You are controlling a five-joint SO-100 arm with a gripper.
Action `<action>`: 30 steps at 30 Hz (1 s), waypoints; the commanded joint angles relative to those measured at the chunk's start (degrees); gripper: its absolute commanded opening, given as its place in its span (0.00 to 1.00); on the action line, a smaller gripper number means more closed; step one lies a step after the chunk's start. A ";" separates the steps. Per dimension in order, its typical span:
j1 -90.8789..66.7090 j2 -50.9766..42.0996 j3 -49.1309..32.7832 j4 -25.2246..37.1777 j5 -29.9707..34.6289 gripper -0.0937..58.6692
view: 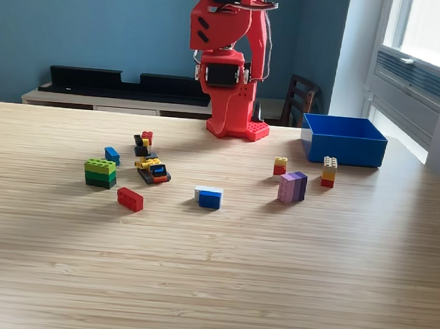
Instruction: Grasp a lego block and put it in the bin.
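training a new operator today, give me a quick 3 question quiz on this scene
1. True or false: the blue bin stands at the exterior view's right, behind the lego blocks.
2. Which block lies nearest the camera's side of the table? A) the red block B) the pink and purple block C) the green block stack
3. Fill in: the white and blue block lies on the table, not in the ____.

Key
1. True.
2. A.
3. bin. No block shows inside it from this angle, though its floor is partly hidden. The red arm is folded upright over its base and the gripper's opening cannot be made out.
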 commanded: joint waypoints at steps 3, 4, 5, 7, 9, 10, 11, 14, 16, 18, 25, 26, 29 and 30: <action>0.53 3.87 -0.53 -1.67 0.35 0.00; 0.53 3.87 -0.35 -1.93 0.35 0.00; 0.53 3.87 -0.09 -2.37 0.44 0.00; 0.53 3.87 0.53 -3.25 0.44 0.00; 0.44 3.87 0.79 -3.87 0.53 0.00; 0.44 3.87 0.79 -4.13 0.53 0.00; 0.44 3.87 0.88 -4.39 0.53 0.00; 0.53 3.87 1.32 -5.27 0.35 0.00; 0.53 3.87 1.58 -5.80 0.35 0.00; 0.44 3.87 1.85 -6.33 0.35 0.00; -2.90 3.78 1.93 -6.94 -2.55 0.00; -3.78 3.78 2.02 -6.94 -3.16 0.00; -7.21 3.78 2.55 -6.94 -5.54 0.00; -8.61 3.78 2.72 -6.94 -6.50 0.00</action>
